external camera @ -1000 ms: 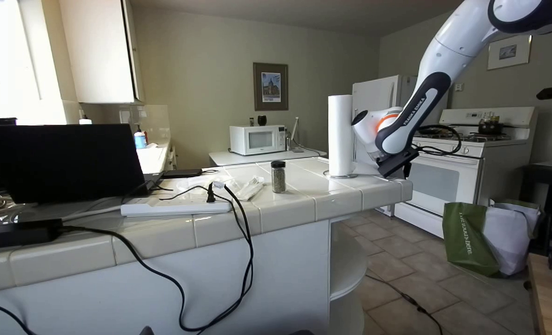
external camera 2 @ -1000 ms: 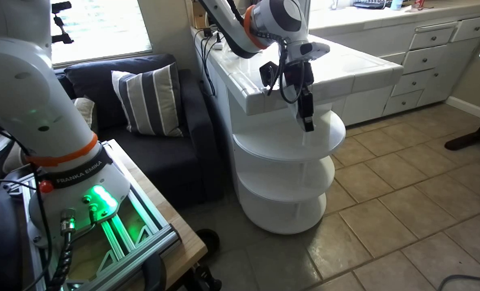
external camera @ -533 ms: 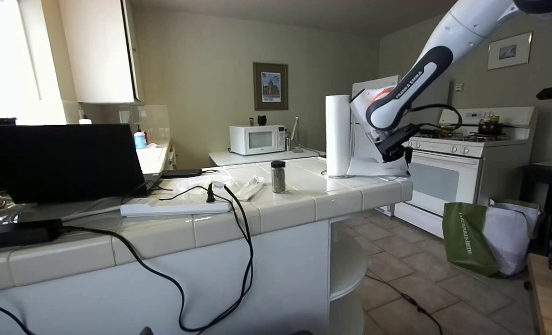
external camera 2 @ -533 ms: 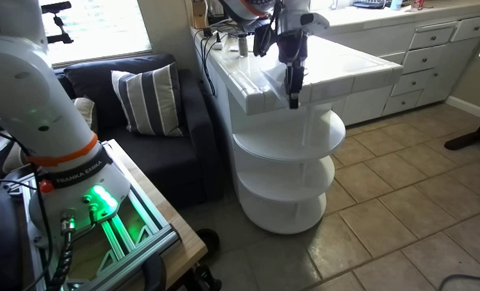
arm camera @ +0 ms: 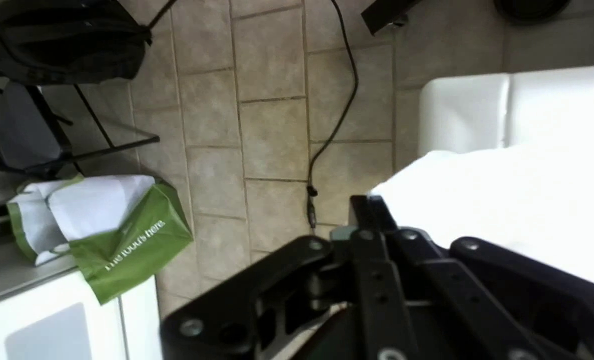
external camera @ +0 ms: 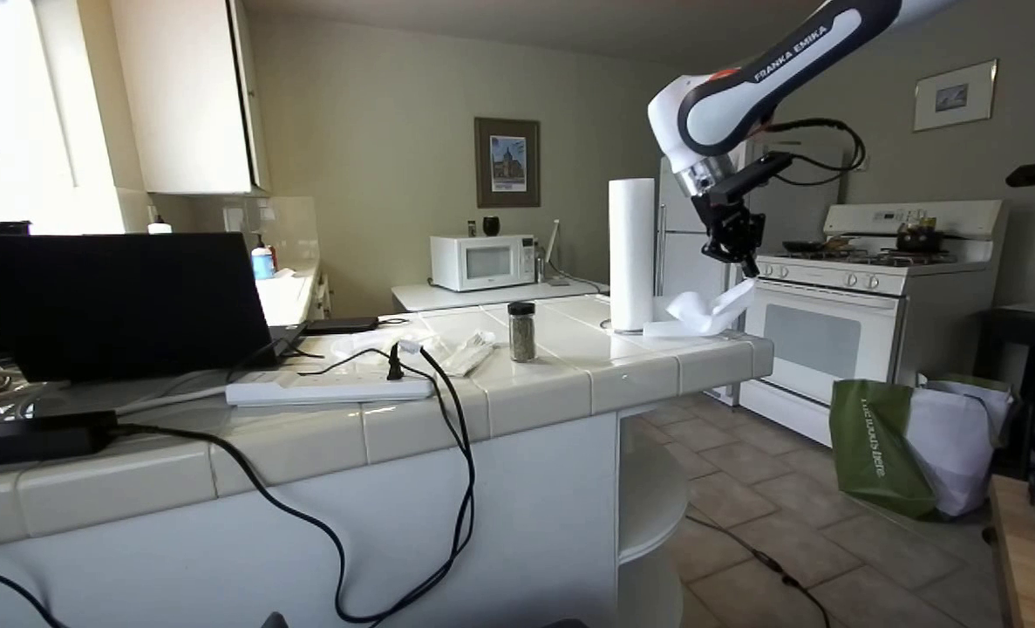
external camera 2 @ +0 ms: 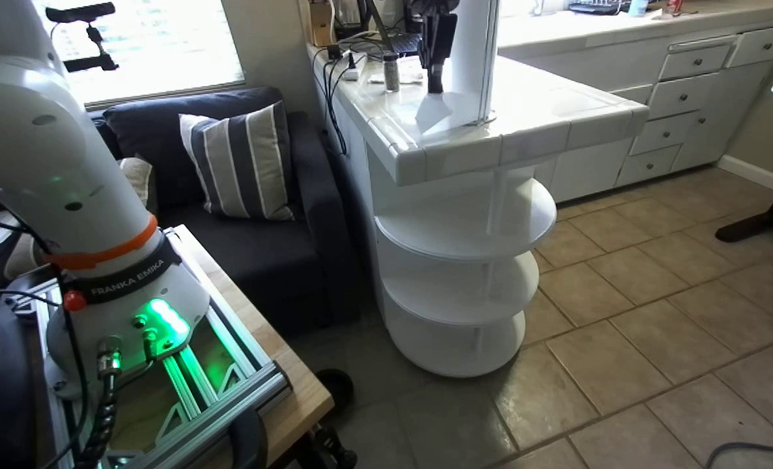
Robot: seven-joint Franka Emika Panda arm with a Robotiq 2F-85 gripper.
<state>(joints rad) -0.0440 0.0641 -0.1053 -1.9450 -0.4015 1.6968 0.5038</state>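
A tall white paper towel roll (external camera: 632,257) stands upright on the tiled counter near its end. It also shows in an exterior view (external camera 2: 474,65), its top cut off. A loose white sheet (external camera: 698,316) runs from the roll's base, bent and curled upward. My gripper (external camera: 750,270) points down above the counter end, beside the roll. Its fingers (arm camera: 368,199) are closed together, with a corner of the sheet (arm camera: 502,200) pinched at the tips. The gripper also shows in an exterior view (external camera 2: 435,88), with the sheet (external camera 2: 433,112) hanging below the tips.
A spice jar (external camera: 522,334) with a black lid stands on the counter (external camera: 561,399). A power strip (external camera: 330,388), cables and a laptop (external camera: 125,305) are further along. Round white shelves (external camera 2: 464,228) are under the counter end. A stove (external camera: 848,323) and a bag (external camera: 883,449) stand beyond.
My gripper has risen and moved back over the counter from its end, turning from slanted to pointing down. The pulled sheet has slackened and curled upward. The roll has shifted slightly.
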